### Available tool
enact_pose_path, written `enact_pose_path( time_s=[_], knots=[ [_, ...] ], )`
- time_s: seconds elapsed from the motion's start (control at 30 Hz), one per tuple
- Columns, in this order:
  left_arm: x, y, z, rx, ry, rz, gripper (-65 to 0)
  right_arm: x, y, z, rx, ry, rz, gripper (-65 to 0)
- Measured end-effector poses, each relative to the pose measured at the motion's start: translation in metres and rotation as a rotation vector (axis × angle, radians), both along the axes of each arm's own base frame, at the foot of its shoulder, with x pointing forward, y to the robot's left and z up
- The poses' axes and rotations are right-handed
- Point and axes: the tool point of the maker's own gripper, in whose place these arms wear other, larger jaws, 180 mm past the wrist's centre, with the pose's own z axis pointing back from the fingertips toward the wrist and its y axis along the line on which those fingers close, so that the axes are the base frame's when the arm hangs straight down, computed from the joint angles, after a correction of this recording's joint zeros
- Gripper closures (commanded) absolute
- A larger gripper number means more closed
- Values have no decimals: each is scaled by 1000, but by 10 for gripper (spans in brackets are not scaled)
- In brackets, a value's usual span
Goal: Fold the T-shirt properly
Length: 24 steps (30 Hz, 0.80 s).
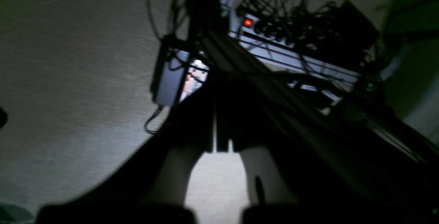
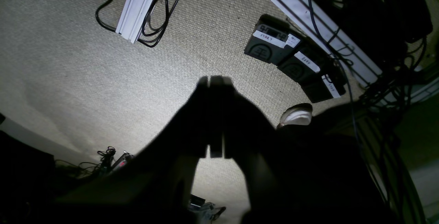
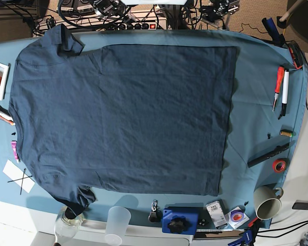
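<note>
The dark navy T-shirt (image 3: 123,118) lies flat (sleeves crumpled); both arms' fingers (image 1: 219,128) (image 2: 216,121) pressed together, gripping nothing.

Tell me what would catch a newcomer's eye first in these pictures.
The large navy T-shirt dominates the base view, spread flat over the teal table cloth, collar at the left. Tools and clutter line the right and near edges, including a cream mug and a clear plastic cup. Both wrist cameras look down at carpet, past the shut left gripper and right gripper.
</note>
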Motion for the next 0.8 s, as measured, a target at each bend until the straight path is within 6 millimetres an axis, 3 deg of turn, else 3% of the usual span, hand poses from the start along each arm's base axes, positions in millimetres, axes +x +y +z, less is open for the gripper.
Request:
enact_pose_path(
  time_s=[0.2, 0.8],
  knots=[
    [-1, 19, 0, 30, 1, -3, 0, 0, 0, 0, 0, 0, 0, 0],
    [-2, 19, 0, 29, 2, -3, 0, 0, 0, 0, 0, 0, 0, 0]
  ],
)
